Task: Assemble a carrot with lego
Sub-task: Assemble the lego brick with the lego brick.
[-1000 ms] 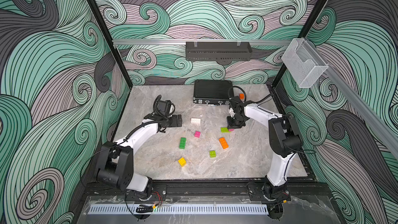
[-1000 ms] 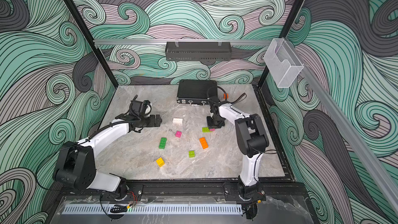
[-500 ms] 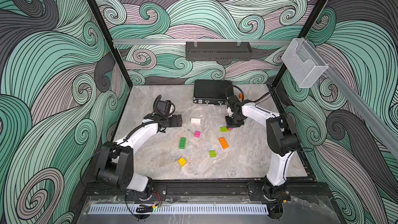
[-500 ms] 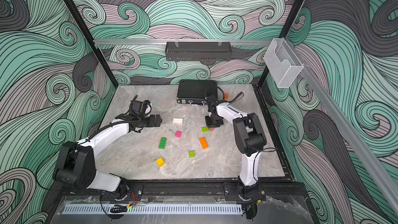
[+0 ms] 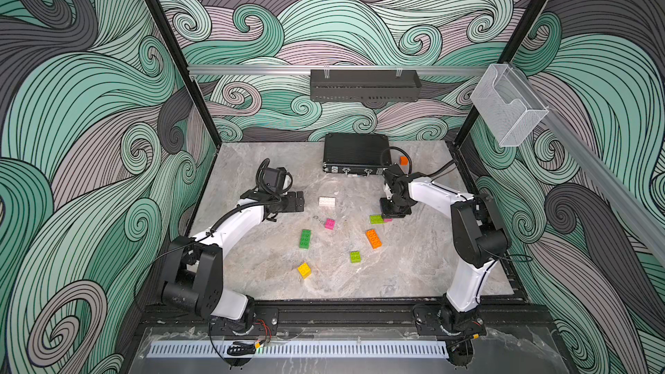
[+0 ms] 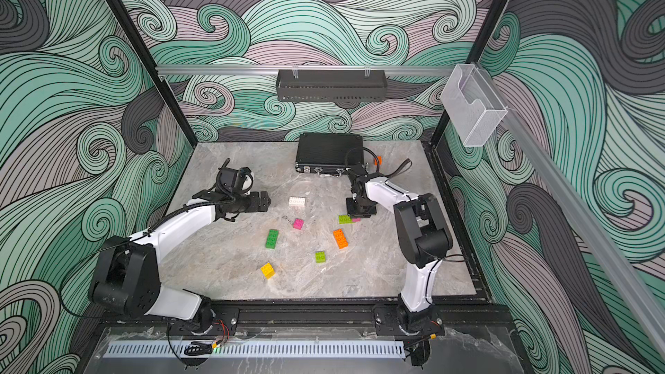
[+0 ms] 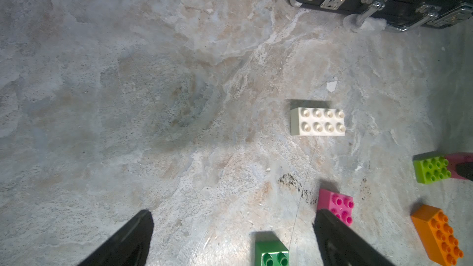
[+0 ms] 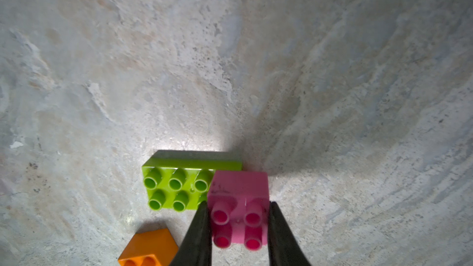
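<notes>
The right arm folds steeply down near the far right of the table. The right gripper [image 8: 238, 206] is clamped on a pink brick [image 8: 239, 190], which is hard against the end of a long lime brick [image 8: 176, 188] (on it or beside it, I cannot tell). The left arm stretches low and level, and the left gripper [image 7: 233, 213] is spread wide and empty, aimed toward the white brick [image 5: 327, 201]. The other bricks lie loose on the marble tabletop [image 5: 414, 268]: orange brick [image 5: 373, 238], dark green brick [image 5: 305, 238], yellow brick [image 5: 304, 270]. A black case [image 5: 354, 152] sits at the back. Wave-patterned walls [image 5: 72, 102] enclose the cell.
</notes>
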Controlling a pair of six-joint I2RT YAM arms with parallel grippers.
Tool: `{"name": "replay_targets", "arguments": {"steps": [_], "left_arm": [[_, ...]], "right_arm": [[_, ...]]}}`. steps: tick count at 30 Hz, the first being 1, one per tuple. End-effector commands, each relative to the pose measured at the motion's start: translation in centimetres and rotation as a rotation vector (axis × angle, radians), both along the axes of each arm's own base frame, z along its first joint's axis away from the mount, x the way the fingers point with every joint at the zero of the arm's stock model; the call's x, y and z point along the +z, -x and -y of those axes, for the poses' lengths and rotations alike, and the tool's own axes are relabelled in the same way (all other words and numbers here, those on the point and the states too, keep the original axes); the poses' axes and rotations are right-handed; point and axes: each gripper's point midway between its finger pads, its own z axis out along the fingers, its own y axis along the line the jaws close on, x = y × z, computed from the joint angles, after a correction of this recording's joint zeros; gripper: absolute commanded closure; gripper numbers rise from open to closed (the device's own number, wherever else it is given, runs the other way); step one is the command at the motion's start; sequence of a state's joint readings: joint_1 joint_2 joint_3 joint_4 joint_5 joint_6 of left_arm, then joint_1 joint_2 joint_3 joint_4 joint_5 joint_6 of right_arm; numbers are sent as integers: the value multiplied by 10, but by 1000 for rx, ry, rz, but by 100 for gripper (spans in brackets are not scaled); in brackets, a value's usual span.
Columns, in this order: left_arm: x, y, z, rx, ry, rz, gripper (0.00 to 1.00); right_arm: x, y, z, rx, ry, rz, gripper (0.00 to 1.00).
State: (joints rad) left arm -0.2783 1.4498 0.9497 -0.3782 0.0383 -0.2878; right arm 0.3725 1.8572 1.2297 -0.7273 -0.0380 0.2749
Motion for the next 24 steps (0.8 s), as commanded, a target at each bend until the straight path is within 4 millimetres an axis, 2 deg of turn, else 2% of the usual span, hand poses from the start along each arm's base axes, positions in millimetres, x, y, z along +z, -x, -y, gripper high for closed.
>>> {"name": "replay_targets", "arguments": {"steps": [1,4,9,16,18,24], "left_arm": [[13,0,2,-15,-1,19,1],[13,-2,5,-19,9,19,1],[11,-1,8,-29,20,8,1],[13,-1,7,-26,19,17,1],[13,0,8,-30,22,14,1],[11,5,26,-103,55,7,1]], "right_arm": [[-34,78,17,-26,104,-260,100],[-34,83,19,-46,125,-244,100],[-29,71,18,-71,131,-208,98],[-20,63,14,-85,111,-177,75],[-19,62,13,-82,104,-171,71],[-6,52,9,-80,84,-126,55]]}}
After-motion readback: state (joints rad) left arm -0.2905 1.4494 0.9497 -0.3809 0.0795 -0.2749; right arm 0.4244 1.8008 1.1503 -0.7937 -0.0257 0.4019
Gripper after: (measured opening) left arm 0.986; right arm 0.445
